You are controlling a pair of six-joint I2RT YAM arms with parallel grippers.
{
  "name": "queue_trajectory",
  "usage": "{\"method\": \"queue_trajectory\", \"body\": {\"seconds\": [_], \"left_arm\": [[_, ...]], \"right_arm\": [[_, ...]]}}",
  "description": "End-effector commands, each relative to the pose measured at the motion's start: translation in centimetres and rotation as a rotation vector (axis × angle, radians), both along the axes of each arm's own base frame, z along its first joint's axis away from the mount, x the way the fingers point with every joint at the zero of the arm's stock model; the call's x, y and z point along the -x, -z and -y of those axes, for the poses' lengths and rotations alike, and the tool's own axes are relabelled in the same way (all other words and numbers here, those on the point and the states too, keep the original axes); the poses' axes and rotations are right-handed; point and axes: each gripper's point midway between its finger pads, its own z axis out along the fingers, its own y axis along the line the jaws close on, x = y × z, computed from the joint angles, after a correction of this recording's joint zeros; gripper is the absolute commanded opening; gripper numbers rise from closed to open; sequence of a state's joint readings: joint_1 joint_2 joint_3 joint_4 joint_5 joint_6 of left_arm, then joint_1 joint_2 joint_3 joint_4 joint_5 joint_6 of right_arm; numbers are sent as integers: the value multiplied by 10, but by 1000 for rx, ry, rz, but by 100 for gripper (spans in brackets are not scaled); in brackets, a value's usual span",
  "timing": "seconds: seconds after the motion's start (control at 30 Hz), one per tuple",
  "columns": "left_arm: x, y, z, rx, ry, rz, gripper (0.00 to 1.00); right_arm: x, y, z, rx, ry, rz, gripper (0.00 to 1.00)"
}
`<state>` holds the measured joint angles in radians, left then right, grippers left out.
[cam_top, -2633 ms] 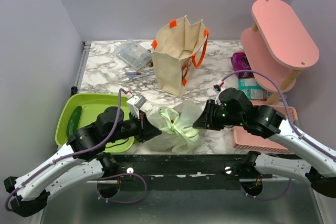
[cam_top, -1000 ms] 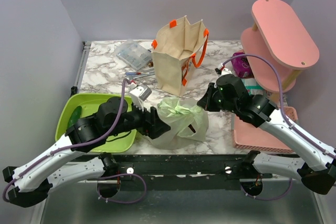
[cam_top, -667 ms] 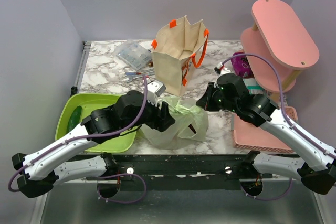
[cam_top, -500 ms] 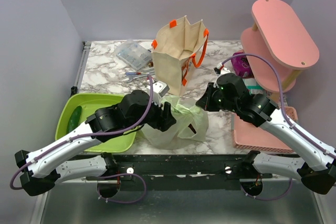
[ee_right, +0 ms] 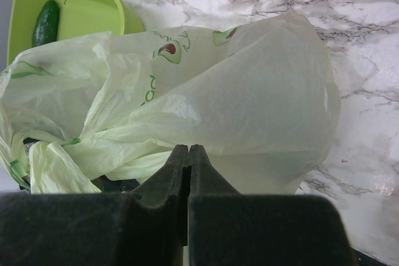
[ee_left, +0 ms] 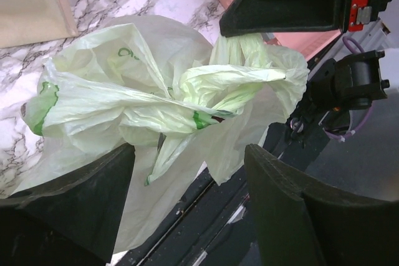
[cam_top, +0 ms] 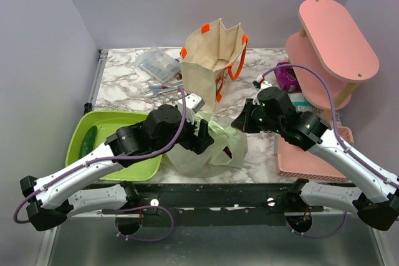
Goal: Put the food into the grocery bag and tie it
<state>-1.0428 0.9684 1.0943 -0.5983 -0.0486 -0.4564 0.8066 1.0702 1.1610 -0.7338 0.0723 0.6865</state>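
our right gripper (ee_right: 188,149) pinched the bag (ee_right: 249,104); our left gripper (ee_left: 187,154) gaped around its loose top. food looked bagged, we judged; the tying remained.

Whatever lies inside the grocery bag (cam_top: 212,151) is hidden by its crumpled, cloudy film in all three views, and no food can be made out. At the bag's upper right corner, the right gripper (cam_top: 235,125) has its tips in view from above. In the left wrist view, the left gripper (ee_left: 187,154) shows fingers (ee_left: 81,204) that are dark, blurred and cut off by the bottom edge. Left of the bag, the arm covers part of the green tray (cam_top: 106,128). The dark green item (cam_top: 88,142) in the tray is a cucumber.
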Motion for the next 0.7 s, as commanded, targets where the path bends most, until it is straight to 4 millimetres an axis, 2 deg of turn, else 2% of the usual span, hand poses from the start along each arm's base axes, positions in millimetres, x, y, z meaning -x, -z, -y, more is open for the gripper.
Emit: {"method": "queue_trajectory", "body": {"seconds": [0.0, 0.2, 0.47, 0.57, 0.67], "left_arm": [[-13, -15, 2, 38, -38, 77, 75], [-22, -17, 7, 95, -75, 117, 73], [-29, -15, 21, 153, -80, 134, 53], [-29, -16, 27, 166, -64, 133, 43], [-29, -18, 32, 172, -49, 131, 38]], "right_arm": [[2, -7, -7, -28, -37, 6, 1], [7, -12, -15, -66, -79, 5, 1], [15, -22, -28, -126, -164, 19, 1], [16, -22, -30, -130, -178, 16, 1], [17, -21, -32, -133, -189, 13, 1]]}}
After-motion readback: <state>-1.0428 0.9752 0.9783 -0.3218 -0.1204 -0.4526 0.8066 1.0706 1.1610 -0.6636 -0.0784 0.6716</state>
